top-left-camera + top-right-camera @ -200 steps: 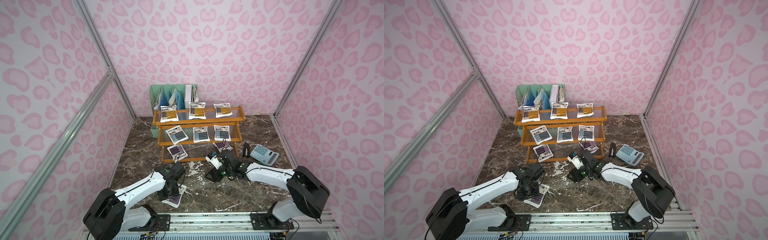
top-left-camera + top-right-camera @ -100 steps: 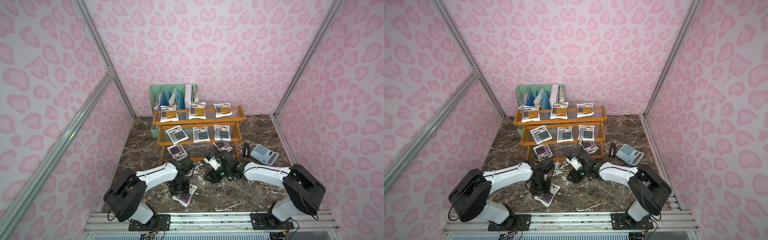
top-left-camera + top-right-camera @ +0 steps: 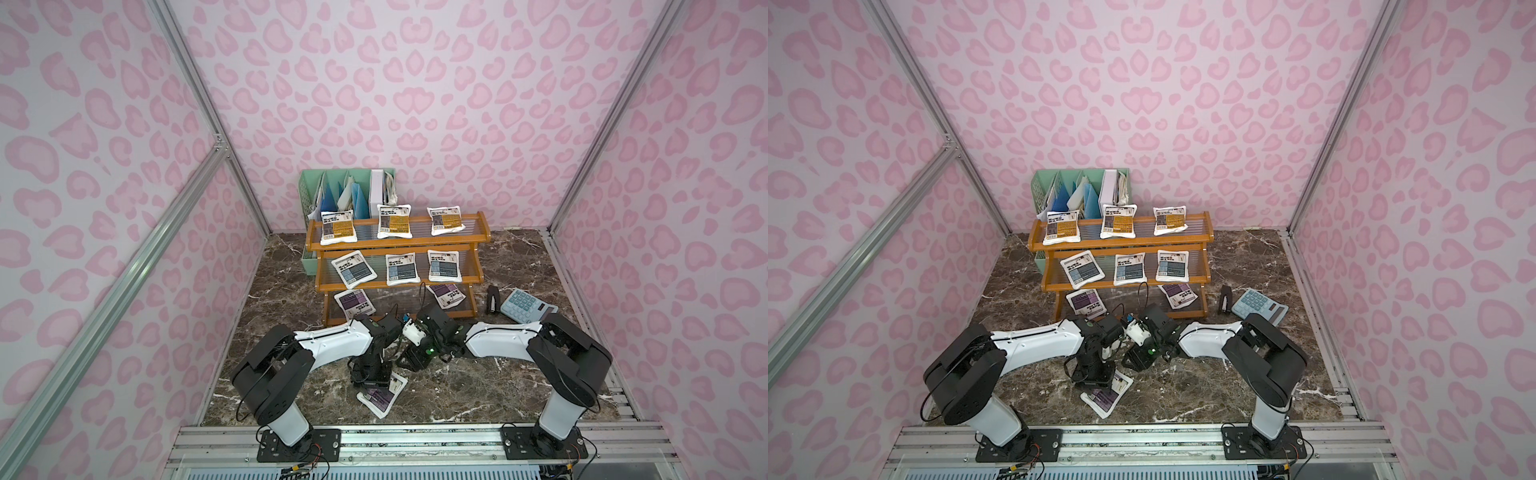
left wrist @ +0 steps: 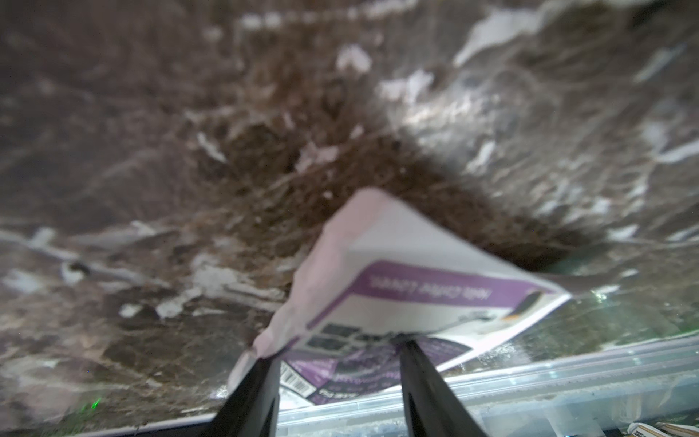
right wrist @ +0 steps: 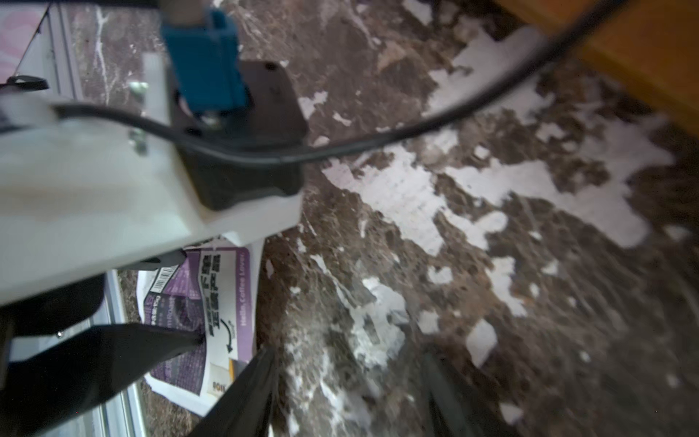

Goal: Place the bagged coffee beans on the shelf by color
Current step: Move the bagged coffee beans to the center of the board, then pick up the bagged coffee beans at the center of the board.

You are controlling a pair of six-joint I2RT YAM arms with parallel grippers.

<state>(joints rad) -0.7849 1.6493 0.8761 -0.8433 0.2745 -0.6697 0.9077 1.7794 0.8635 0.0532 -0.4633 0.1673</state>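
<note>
A purple bagged coffee beans pouch [image 3: 380,397] [image 3: 1106,399] lies on the marble floor near the front rail. My left gripper [image 3: 372,374] [image 4: 338,352] points down onto it and is shut on it. Both fingers press the pouch [image 4: 416,272], which buckles upward between them. My right gripper [image 3: 409,361] [image 5: 348,378] hangs open just beside it over bare floor, holding nothing. The shelf [image 3: 399,286] [image 3: 1125,284] holds three orange pouches [image 3: 394,221] on top, three blue-grey ones [image 3: 401,269] in the middle, and two purple ones [image 3: 354,302] at the ends of the lowest tier.
A mint-green file holder [image 3: 347,191] stands behind the shelf. A grey calculator [image 3: 525,307] and a black stapler [image 3: 492,299] lie to the shelf's right. The two wrists are close together in front of the shelf. An aluminium rail [image 3: 374,440] borders the front.
The left gripper has swung rightward toward the right gripper, and the purple pouch has slid right along with it. Its jaws have narrowed slightly. The right arm has shifted leftward.
</note>
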